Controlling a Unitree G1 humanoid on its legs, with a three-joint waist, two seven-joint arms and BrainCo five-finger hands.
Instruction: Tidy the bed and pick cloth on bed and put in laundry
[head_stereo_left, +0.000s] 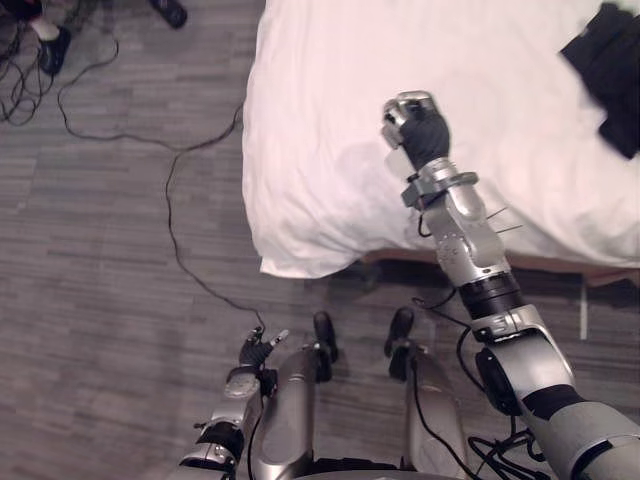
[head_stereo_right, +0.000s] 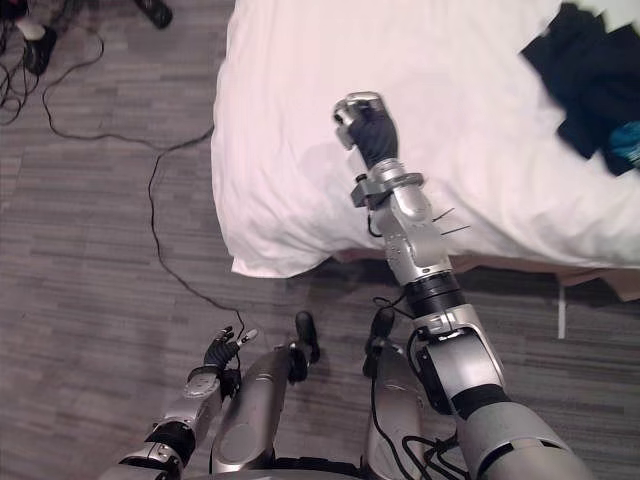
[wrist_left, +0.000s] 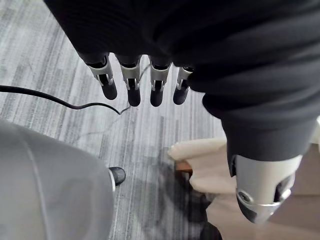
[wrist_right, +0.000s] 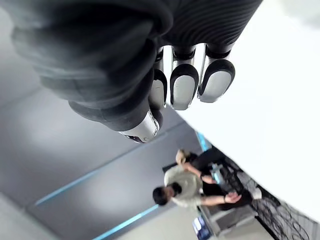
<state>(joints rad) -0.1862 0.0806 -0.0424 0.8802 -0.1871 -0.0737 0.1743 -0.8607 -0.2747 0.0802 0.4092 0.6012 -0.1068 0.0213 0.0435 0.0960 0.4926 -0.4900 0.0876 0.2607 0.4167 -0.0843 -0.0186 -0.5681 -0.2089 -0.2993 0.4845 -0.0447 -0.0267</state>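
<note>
One curled right hand (head_stereo_left: 415, 125) hovers near the bed edge (head_stereo_left: 270, 200), cloth (head_stereo_left: 610, 70) well apart

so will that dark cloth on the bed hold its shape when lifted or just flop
Probably floppy: the dark cloth lies crumpled in uneven folds on the bed, so it should sag and hang. Pushed, it would likely bunch rather than slide whole.

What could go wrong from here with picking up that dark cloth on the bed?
The right hand hovers curled shut over bare white sheet, with the dark cloth well off to its right; the reach may fall short. If it closes low, it could pinch sheet along with the cloth.
</note>
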